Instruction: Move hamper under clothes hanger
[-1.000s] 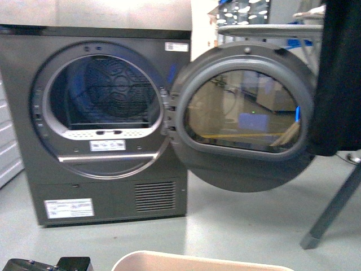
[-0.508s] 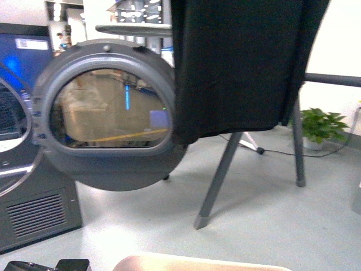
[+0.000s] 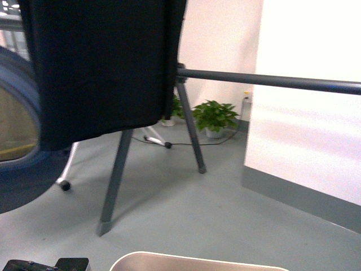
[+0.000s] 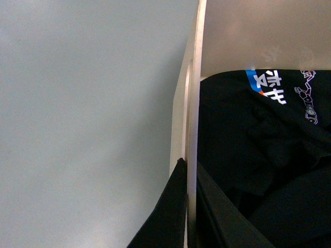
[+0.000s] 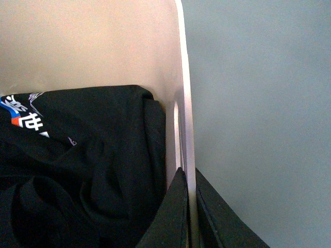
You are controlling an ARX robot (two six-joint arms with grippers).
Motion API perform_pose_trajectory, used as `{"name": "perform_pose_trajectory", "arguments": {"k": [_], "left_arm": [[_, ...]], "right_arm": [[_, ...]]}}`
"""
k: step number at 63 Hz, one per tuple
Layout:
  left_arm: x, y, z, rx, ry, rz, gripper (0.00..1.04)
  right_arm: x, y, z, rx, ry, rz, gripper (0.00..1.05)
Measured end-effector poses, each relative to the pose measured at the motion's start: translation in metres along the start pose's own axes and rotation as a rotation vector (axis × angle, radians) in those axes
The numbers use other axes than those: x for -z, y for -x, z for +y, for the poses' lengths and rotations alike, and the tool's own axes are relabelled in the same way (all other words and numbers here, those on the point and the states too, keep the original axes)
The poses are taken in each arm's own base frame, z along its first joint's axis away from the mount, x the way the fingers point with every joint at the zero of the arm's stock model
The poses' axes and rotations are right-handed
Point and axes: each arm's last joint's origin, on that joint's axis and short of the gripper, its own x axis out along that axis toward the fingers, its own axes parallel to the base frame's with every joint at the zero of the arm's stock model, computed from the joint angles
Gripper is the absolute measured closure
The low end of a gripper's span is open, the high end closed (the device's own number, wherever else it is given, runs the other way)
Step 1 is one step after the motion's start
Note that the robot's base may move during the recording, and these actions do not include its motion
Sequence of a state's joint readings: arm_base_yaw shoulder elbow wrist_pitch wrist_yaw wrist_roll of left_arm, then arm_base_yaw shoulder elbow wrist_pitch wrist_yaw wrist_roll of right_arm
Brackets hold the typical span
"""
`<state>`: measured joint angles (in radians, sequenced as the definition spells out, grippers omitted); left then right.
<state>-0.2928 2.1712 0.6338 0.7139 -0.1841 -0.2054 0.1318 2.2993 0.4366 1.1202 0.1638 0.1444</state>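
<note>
The beige hamper [image 3: 197, 261] shows only its far rim at the bottom of the front view. The dark-grey clothes hanger [image 3: 115, 180] stands ahead with slanted legs and a long horizontal bar [image 3: 271, 81]; a black garment [image 3: 98, 68] hangs from it. My left gripper [image 4: 189, 170] is shut on the hamper's wall [image 4: 191, 103], one finger on each side. My right gripper [image 5: 187, 178] is shut on the opposite wall [image 5: 185, 103]. Black clothes with a blue and white print lie inside the hamper [image 4: 269, 155], and they also show in the right wrist view [image 5: 77, 165].
The grey dryer's open round door [image 3: 17, 130] is at the left edge. A potted plant [image 3: 214, 117] and a cable lie on the floor behind the rack. A white wall with a grey base [image 3: 304, 141] stands at the right. Grey floor [image 3: 225, 214] lies ahead.
The front view has swung to the right: the dryer has slid off to the left edge, and the hanger, its bar and the white wall have come into view. The hamper rim stays at the bottom.
</note>
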Motion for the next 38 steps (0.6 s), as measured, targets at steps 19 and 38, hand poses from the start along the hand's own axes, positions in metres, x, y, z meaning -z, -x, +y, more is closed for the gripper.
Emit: {"name": "perform_pose_trajectory", "arguments": {"k": [19, 38], "left_arm": [[0.0, 0.0, 0.0, 0.0, 0.0, 0.0, 1.01], [-0.0001, -0.0001, -0.0001, 0.001, 0.0, 0.0, 1.01]], "right_arm": [[-0.0003, -0.0002, 0.0002, 0.0, 0.0, -0.001, 1.02], [-0.0001, 0.0, -0.0002, 0.003, 0.0, -0.001, 1.02]]}}
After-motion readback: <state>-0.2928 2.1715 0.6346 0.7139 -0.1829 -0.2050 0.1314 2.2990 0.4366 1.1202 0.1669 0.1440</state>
